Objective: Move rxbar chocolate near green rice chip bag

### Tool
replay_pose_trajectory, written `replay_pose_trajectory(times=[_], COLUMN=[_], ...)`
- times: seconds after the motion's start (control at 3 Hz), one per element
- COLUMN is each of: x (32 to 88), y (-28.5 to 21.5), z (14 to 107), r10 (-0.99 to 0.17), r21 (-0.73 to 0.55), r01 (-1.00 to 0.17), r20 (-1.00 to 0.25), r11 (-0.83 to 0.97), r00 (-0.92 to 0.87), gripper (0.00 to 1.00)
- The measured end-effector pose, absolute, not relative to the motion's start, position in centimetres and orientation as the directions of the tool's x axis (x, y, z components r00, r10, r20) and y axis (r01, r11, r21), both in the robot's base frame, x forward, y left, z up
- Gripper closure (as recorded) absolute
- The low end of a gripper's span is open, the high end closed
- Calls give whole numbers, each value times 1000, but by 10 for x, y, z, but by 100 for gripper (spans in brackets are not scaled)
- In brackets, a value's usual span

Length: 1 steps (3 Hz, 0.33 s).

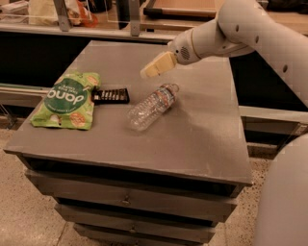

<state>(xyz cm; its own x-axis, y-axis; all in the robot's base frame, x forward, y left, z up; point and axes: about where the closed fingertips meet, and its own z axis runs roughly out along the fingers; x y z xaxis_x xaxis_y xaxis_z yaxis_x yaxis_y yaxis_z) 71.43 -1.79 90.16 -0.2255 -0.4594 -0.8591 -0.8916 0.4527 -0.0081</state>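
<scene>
The rxbar chocolate [110, 95] is a small flat black wrapper lying on the grey table [192, 134], right beside the right edge of the green rice chip bag [66, 100]. The bag lies flat at the table's left, its dark-green circle facing up. My gripper [150, 70] hangs in the air above the table's middle, up and to the right of the bar, apart from it and holding nothing.
A clear plastic water bottle [153, 105] lies on its side just right of the bar. My arm [226, 33] reaches in from the upper right. A counter with clutter [72, 14] stands behind the table. Drawers [130, 199] front the table.
</scene>
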Motion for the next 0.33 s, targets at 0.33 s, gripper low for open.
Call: replay_pose_trajectory(times=[0.33], x=[714], y=[-18], z=[902], r10=[-459], r21=[-8], r01=[-892], r20=[-859], r11=[453], r00=[-226], gripper=[0])
